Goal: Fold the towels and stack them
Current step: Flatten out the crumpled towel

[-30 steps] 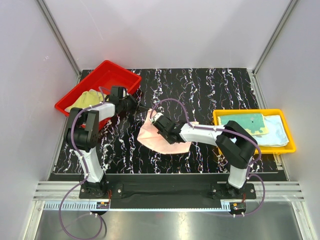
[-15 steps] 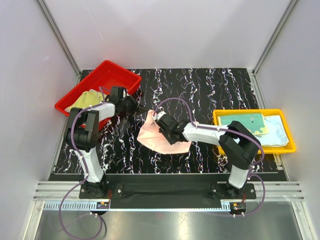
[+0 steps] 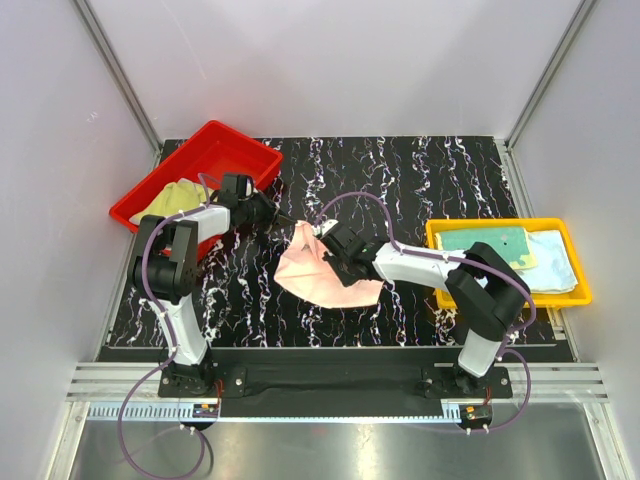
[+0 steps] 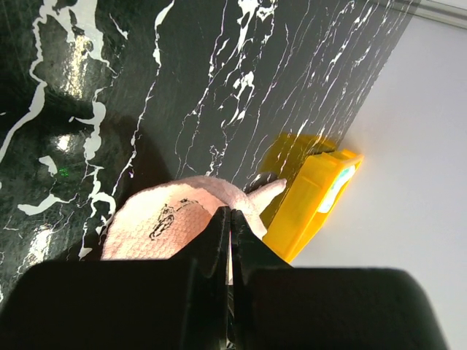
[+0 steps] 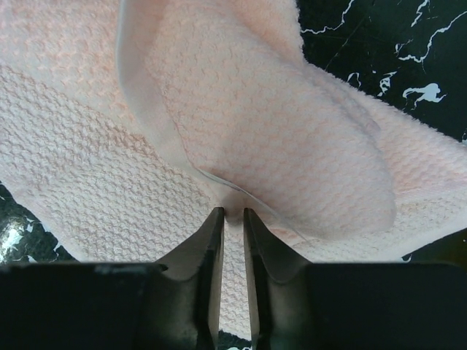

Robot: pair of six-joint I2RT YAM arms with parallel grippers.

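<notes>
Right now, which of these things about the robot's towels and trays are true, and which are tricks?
1. The right gripper pinches the pink towel. True.
2. The left gripper holds a towel. True: it is shut on the pink towel.
3. A yellow-green towel lies in the red tray. True.
4. The yellow tray has nothing in it. False: a teal towel and a pale blue towel lie in it.
</notes>
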